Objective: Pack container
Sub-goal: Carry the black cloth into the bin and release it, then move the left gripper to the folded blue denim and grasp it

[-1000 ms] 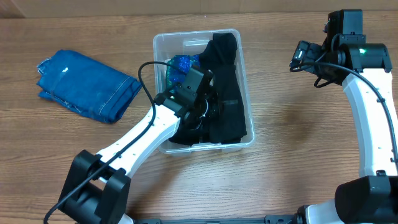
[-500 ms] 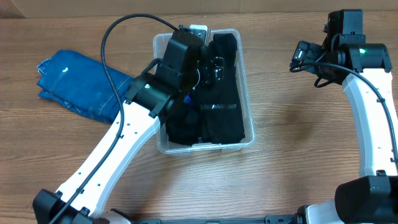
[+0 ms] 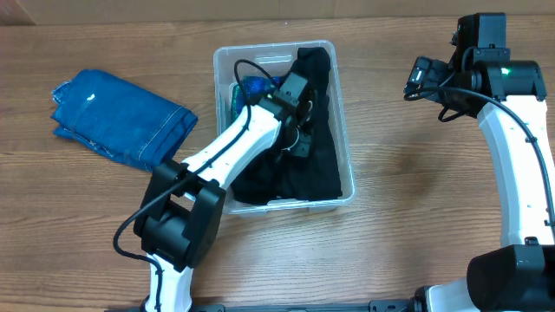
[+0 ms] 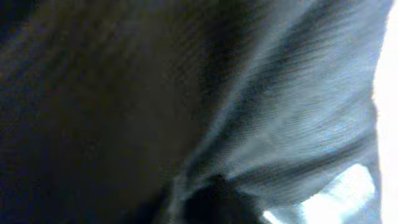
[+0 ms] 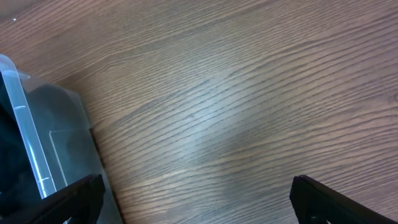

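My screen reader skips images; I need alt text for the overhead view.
The left arm reaches into the clear container, its tool down among black clothing beside a blue item. A folded blue cloth lies left of it on the table; the right arm stands apart.

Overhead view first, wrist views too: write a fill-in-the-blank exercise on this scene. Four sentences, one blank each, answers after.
1. The container holds mostly ___ clothing.
2. The folded blue cloth lies on the table outside the container, on the robot's ___ side.
3. The left claw is down ___ the container, among the clothing.
4. The right claw hangs ___ over bare table, holding nothing.
Missing words: black; left; inside; open.
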### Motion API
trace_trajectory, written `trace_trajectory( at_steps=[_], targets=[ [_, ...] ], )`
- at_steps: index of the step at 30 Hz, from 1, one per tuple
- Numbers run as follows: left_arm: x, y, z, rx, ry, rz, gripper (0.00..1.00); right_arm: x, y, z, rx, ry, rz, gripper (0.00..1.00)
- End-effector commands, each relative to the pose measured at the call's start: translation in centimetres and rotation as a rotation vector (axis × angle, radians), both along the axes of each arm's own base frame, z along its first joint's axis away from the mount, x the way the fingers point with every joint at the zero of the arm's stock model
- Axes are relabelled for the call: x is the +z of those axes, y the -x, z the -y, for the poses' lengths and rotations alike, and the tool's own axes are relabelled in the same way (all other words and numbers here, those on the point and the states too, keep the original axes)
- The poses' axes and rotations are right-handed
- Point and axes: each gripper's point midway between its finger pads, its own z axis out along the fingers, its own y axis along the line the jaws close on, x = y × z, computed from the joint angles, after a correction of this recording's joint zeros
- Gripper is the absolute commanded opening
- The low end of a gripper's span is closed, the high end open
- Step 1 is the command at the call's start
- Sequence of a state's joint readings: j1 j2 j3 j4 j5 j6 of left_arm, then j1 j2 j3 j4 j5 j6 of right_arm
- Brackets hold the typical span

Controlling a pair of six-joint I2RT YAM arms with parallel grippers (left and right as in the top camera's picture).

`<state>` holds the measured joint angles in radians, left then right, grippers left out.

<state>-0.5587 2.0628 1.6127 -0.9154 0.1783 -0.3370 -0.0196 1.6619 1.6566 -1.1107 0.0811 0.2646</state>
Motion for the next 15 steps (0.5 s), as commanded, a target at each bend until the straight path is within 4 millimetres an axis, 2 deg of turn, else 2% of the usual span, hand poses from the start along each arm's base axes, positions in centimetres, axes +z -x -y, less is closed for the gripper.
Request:
trace_trajectory(
  at_steps=[1, 2, 4, 6, 7, 9, 12, 13, 15],
  targets=[
    [11.2, -4.6, -3.7, 0.084, 0.02, 0.243, 0.71, 0.5, 0.0, 0.0, 0.002, -0.003, 0.016, 1.0],
    [14.9, -5.4, -5.4, 0.127, 0.001, 0.34, 1.0, 0.5, 0.0, 0.0, 0.002, -0.003, 0.016, 1.0],
    [21.4, -5.4, -10.1, 0.235, -0.046, 0.508, 1.0, 0.5, 0.0, 0.0, 0.002, -0.003, 0.016, 1.0],
    [23.8, -4.4, -14.8, 0.331, -0.104, 0.547, 1.0, 0.5, 0.0, 0.0, 0.002, -0.003, 0.016, 1.0],
    [24.0, -3.9, -17.6, 0.397, -0.151, 0.534, 1.0, 0.5, 0.0, 0.0, 0.002, -0.003, 0.016, 1.0],
    [23.0, -3.0, -23.0, 0.552, -0.217, 0.453, 1.0, 0.5, 0.0, 0.0, 0.002, -0.003, 0.016, 1.0],
    [19.2, -2.1, -30.6, 0.79, -0.277, 0.314, 1.0, 0.5, 0.0, 0.0, 0.002, -0.003, 0.016, 1.0],
    [17.4, -1.7, -32.7, 0.856, -0.268, 0.258, 1.0, 0.5, 0.0, 0.0, 0.002, -0.003, 0.016, 1.0],
    [14.6, -1.4, -35.0, 0.927, -0.209, 0.195, 1.0, 0.5, 0.0, 0.0, 0.002, -0.003, 0.016, 1.0]
  ],
)
